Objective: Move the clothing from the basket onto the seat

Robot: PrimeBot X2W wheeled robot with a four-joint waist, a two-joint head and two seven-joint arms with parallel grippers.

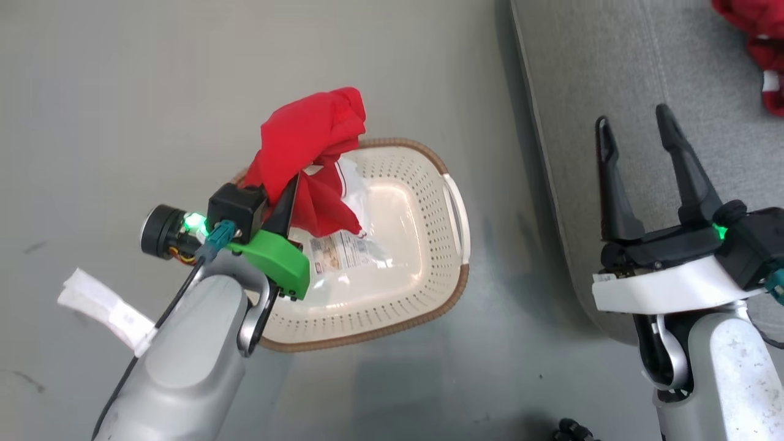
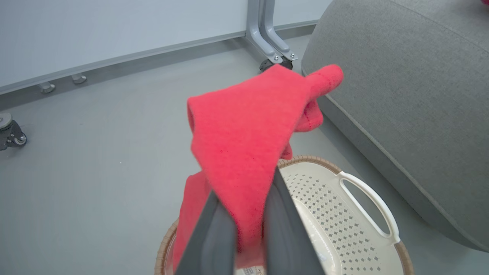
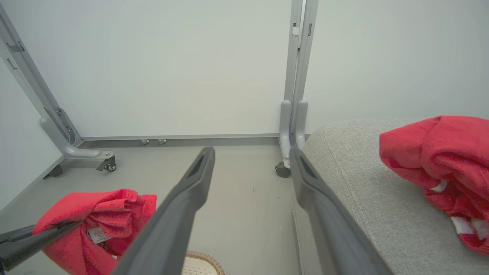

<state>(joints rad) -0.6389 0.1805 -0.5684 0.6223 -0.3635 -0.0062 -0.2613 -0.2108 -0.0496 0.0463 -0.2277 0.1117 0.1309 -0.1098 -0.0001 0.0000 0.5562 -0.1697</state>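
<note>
My left gripper point(image 1: 293, 184) is shut on a red garment point(image 1: 309, 144) and holds it above the far left of the cream basket point(image 1: 429, 269). In the left wrist view the red cloth point(image 2: 244, 137) bunches over and between my dark fingers point(image 2: 284, 225), with the basket's handle point(image 2: 370, 204) below right. Another red garment with white trim point(image 1: 759, 49) lies on the grey seat point(image 1: 612, 73) at the far right, also seen as red clothing point(image 3: 443, 152) in the right wrist view. My right gripper point(image 1: 637, 131) hangs open over the seat's left edge, holding nothing.
A paper label point(image 1: 346, 251) lies on the basket's floor. Grey floor point(image 1: 153, 92) spreads to the left. White partition panels on metal feet with castors point(image 3: 109, 164) stand behind. A castor point(image 2: 11, 135) sits at the left in the left wrist view.
</note>
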